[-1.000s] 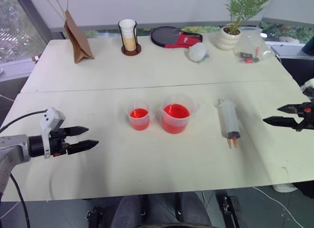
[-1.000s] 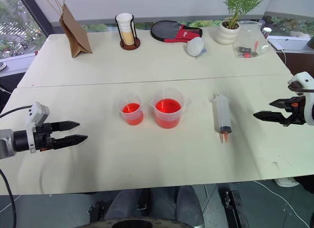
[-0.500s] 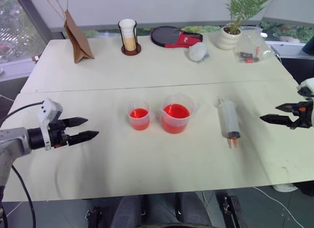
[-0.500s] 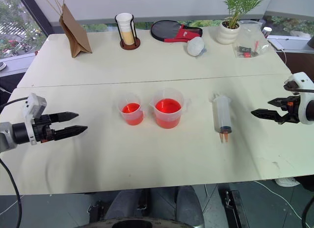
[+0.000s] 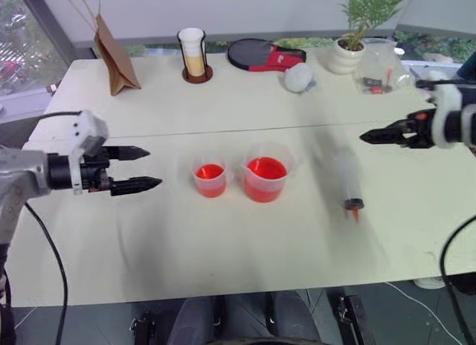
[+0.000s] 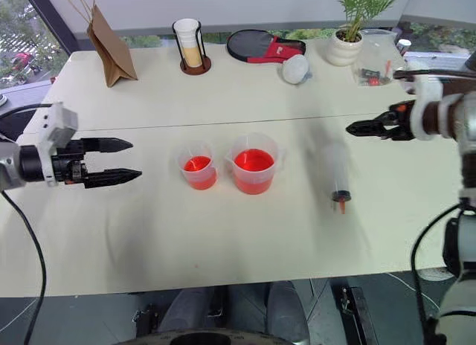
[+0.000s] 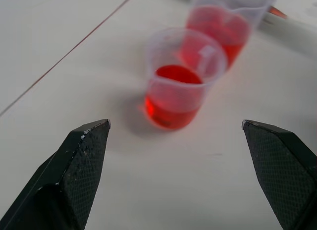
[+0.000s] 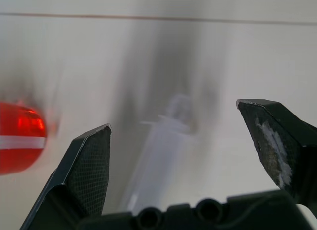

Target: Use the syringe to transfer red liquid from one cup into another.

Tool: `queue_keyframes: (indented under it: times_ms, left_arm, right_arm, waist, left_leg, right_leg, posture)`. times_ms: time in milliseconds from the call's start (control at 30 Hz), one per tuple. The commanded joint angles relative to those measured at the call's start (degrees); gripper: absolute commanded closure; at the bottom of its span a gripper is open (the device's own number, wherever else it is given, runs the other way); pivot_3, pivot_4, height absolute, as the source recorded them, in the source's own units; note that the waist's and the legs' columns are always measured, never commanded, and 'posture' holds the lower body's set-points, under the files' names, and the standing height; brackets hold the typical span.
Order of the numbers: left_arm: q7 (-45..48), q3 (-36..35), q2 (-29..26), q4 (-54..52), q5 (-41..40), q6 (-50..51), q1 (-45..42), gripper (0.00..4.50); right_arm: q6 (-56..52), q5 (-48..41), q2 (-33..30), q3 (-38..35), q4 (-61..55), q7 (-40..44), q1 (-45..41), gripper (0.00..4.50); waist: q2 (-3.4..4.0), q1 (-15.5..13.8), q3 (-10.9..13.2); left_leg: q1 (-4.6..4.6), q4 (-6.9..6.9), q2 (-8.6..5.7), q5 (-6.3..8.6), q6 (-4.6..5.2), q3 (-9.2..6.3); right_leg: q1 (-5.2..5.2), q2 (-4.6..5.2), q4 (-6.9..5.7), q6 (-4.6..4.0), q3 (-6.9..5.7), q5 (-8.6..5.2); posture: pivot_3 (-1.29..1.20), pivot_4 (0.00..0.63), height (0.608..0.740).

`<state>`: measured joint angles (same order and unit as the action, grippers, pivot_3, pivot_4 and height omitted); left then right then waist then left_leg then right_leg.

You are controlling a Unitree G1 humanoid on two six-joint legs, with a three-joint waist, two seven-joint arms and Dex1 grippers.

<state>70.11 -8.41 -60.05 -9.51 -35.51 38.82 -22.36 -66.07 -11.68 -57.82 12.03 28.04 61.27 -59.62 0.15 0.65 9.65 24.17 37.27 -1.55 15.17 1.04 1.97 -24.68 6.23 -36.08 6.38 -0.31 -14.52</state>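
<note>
Two clear cups of red liquid stand mid-table: a small cup and, to its right, a larger cup. The syringe lies flat to the right of them, with its orange tip toward the table's front edge. My left gripper is open and level with the small cup, a short way to its left; the left wrist view has the small cup ahead between the fingers. My right gripper hovers open beyond and right of the syringe, empty. The right wrist view looks down on the syringe.
Along the far edge of the table are a brown paper bag, a cup in a dark holder, a black and red paddle, a white lump, a potted plant and a clear plastic bag.
My left gripper has moved away from the front edge and right, toward the small cup. My right gripper has swung left and farther back, beyond the syringe. Cups and syringe stay put.
</note>
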Motion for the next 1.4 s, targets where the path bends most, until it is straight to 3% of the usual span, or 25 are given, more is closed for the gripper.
queue_keyframes:
  times_ms: [33, 300, 500, 600, 733, 767, 900, 1000, 1100, 1167, 1267, 1400]
  left_arm:
    - [1.55, 1.05, -0.5, -1.78, 0.71, -2.39, -3.88, 0.09]
    - [0.24, 2.53, 2.31, -5.85, -0.19, -2.51, -4.86, 0.09]
    - [-0.97, 3.73, 4.99, -5.51, 1.04, -3.26, -3.92, 0.09]
    - [-1.35, 3.84, 5.82, -5.5, 1.25, -3.25, -3.76, 0.0]
    - [-1.62, 3.73, 6.29, -4.81, 1.75, -3.96, -3.22, 0.0]
    - [-1.67, 3.75, 6.38, -4.52, 1.93, -4.19, -3.13, 0.0]
    - [-1.43, 4.13, 6.68, -2.25, 2.82, -5.5, -3.88, 0.0]
    - [-0.86, 3.41, 7.04, 0.78, 2.29, -5.72, -5.8, 0.0]
    - [0.15, 1.84, 8.04, 6.01, 0.03, -4.74, -10.85, 0.0]
    - [0.99, 1.43, 8.56, 9.17, -0.61, -4.4, -14.06, 0.0]
    - [2.87, 2.47, 9.8, 16.0, -0.53, -4.3, -22.17, 0.0]
    - [5.7, 4.76, 11.22, 24.08, 1.96, -6.17, -30.0, 0.0]
  right_arm:
    - [-2.49, 2.85, 0.18, 5.29, 3.57, 2.34, -3.19, 0.0]
    - [-9.23, 2.89, 3.52, 11.95, 7.5, 6.01, -4.55, 0.0]
    - [-8.85, 5.01, 10.88, 9.17, 16.74, -1.7, -6.05, 0.0]
    - [-6.26, 6.63, 13.42, 8.34, 21.92, -4.98, -7.26, 0.91]
    - [-7.14, 7.63, 14.8, 8.02, 23.54, -6.64, -8.18, 2.88]
    - [-7.89, 7.6, 14.98, 7.85, 23.35, -6.86, -8.33, 3.08]
    - [-12.67, 6.34, 15.05, 4.74, 21.05, -9.09, -9.36, 3.08]
    - [-9.13, 3.25, 13.6, -1.72, 17.63, -8.4, -13.67, 3.08]
    - [1.08, -4.77, 11.99, -11.46, 4.34, -1.98, -16.48, 3.08]
    - [7.67, -8.83, 13.41, -17.89, -4.41, -2.02, -13.86, 3.08]
    - [7.03, -16.65, 18.75, -26.35, -20.82, -5.8, -7.27, 3.08]
    - [11.68, -21.02, 27.81, -28.26, -38.15, -11.85, 5.44, 3.08]
  waist:
    - [-0.01, -0.07, 0.0]
    - [-0.01, 0.3, 0.01]
    - [-0.03, 0.17, 0.0]
    - [-0.08, 0.05, -0.03]
    - [-0.16, 0.17, -0.07]
    - [-0.16, 0.21, -0.07]
    - [-0.16, 0.17, -0.07]
    - [-0.13, 0.16, -0.05]
    - [0.07, 0.14, 0.11]
    - [0.03, 0.08, 0.09]
    - [-0.4, -0.01, -0.17]
    - [-0.74, -0.04, -0.37]
  left_leg:
    - [0.27, 0.12, 0.0, -0.03, -0.02, -0.04]
    - [0.38, 0.76, 0.03, 0.3, 0.6, 0.13]
    - [0.25, 0.94, 0.05, 0.36, 0.71, 0.1]
    - [0.23, 0.96, 0.07, 0.35, 0.69, 0.07]
    - [0.23, 0.97, 0.06, 0.21, 0.45, 0.07]
    - [0.23, 0.97, 0.06, 0.21, 0.45, 0.07]
    - [0.21, 0.97, 0.07, 0.21, 0.46, 0.06]
    - [0.22, 0.97, 0.06, 0.22, 0.47, 0.06]
    - [0.29, 0.96, 0.05, 0.25, 0.53, 0.1]
    - [0.3, 0.93, 0.08, 0.24, 0.51, 0.07]
    - [0.28, 0.85, 0.18, 0.22, 0.45, -0.25]
    - [0.27, 0.97, 0.16, 0.22, 0.44, -0.27]
  right_leg:
    - [-0.19, -0.05, -0.03, 0.02, -0.06, 0.01]
    - [-0.04, -0.36, -0.12, 0.07, -0.1, 0.03]
    - [0.16, -0.41, -0.13, 0.21, -0.1, 0.11]
    - [0.21, -0.45, -0.13, 0.24, -0.1, 0.12]
    - [0.23, -0.45, -0.13, 0.25, -0.09, 0.13]
    - [0.24, -0.44, -0.13, 0.25, -0.09, 0.13]
    - [0.24, -0.45, -0.14, 0.25, -0.09, 0.13]
    - [0.23, -0.45, -0.14, 0.25, -0.09, 0.13]
    - [0.15, -0.45, -0.14, 0.33, -0.09, 0.18]
    - [0.11, -0.49, -0.14, 0.42, -0.11, 0.22]
    - [0.22, -0.66, -0.23, 0.5, -0.23, 0.26]
    - [0.36, -0.65, -0.23, 0.5, -0.26, 0.27]
  posture:
    - [0.0, 0.15, 0.74]
    - [0.0, 0.15, 0.74]
    - [0.0, 0.15, 0.74]
    - [0.0, 0.15, 0.74]
    - [0.0, 0.15, 0.74]
    - [0.0, 0.15, 0.74]
    - [0.0, 0.15, 0.74]
    - [0.0, 0.15, 0.74]
    - [0.0, 0.15, 0.74]
    - [0.0, 0.15, 0.74]
    - [0.0, 0.15, 0.74]
    - [0.0, 0.15, 0.74]
